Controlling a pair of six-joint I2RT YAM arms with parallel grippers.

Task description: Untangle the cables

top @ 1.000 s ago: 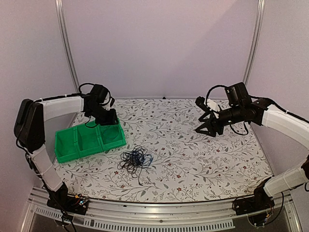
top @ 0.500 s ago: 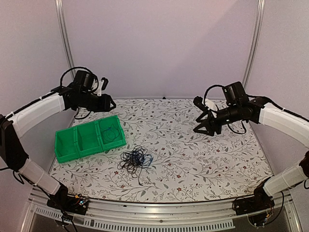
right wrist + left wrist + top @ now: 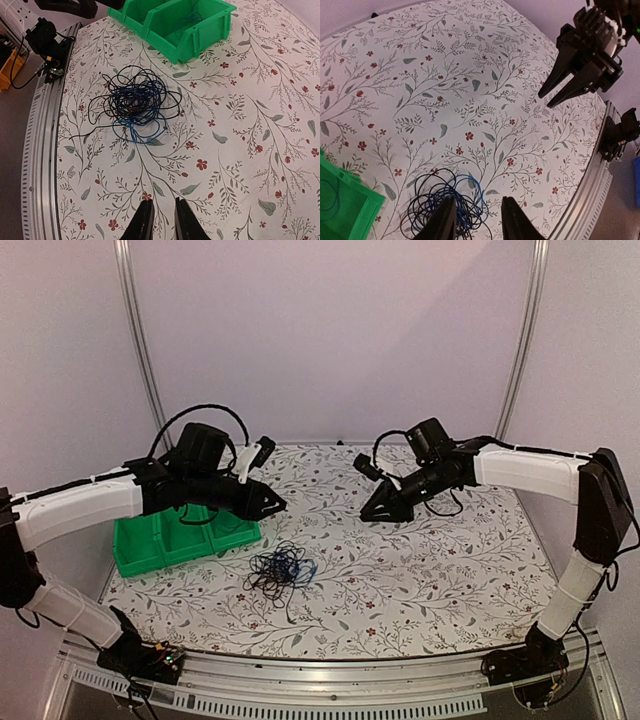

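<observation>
I have the left arm stretched high across the one green bin (image 3: 135, 545), with the left gripper (image 3: 268, 502) just past the bin's end, fingers parted and empty. The right gripper (image 3: 372, 510) points toward the bin from well apart, fingers nearly together, holding nothing. One cable tangle (image 3: 282, 568) lies near the bin. One thin loop (image 3: 192, 21) sits in its end compartment.

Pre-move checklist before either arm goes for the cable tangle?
1. Find the cables: ok, one heap on the table.
2. Is the left gripper empty, jaws apart: ok.
3. Is the right gripper empty: ok.
4. Are the right jaws wide enough: not ok, nearly together.
5. Which strand frees first: cannot tell, blue and black interwoven.
6. Is the bin apart from the heap: ok.
</observation>
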